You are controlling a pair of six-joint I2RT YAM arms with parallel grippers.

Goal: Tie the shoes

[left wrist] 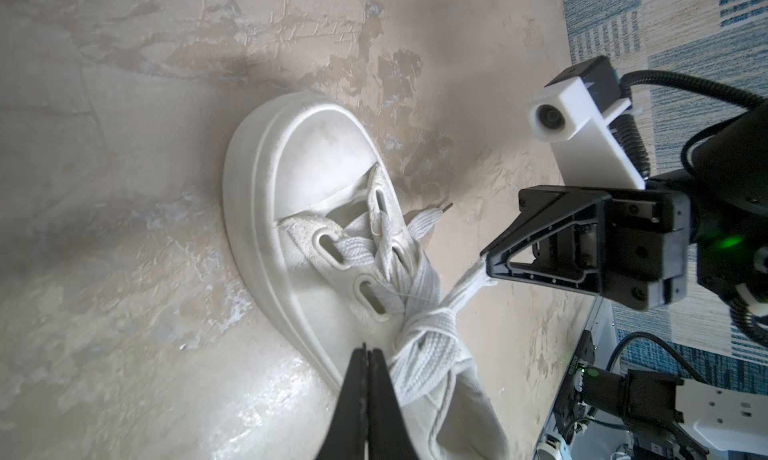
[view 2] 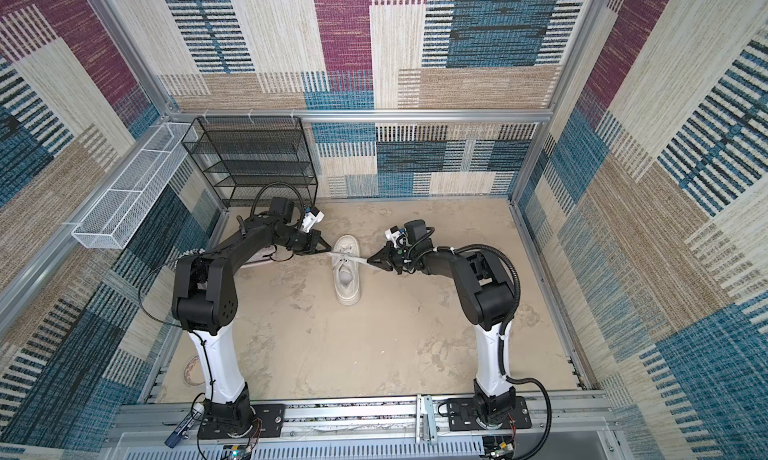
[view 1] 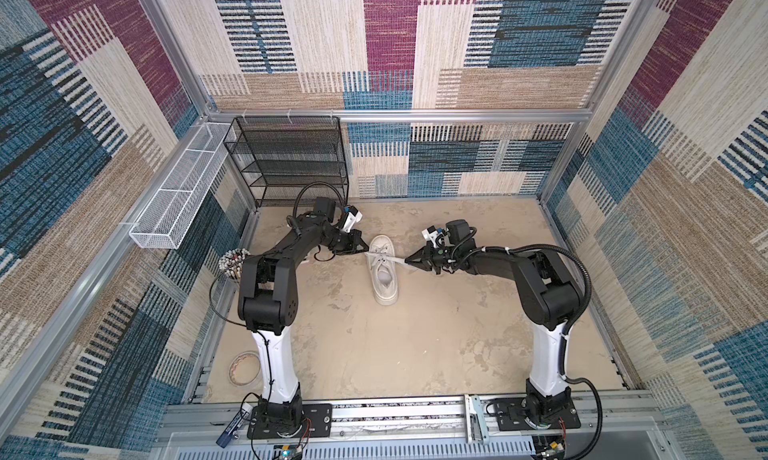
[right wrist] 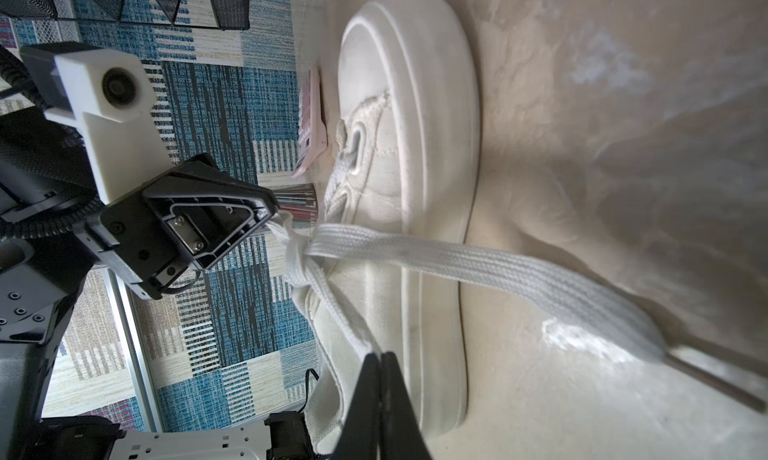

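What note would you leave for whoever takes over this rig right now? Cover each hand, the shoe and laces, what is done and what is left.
Left hand: shut on a lace strand, left of the sneaker.
Right hand: shut on a strand, right of it.
Sneaker: upright on the table, toe away from the arm bases.
Done: laces crossed into a knot over the tongue, with both held strands taut sideways.
Left: check that the knot is snug and a bow has formed, which is unclear here, then release. One tipped end lies loose on the table.
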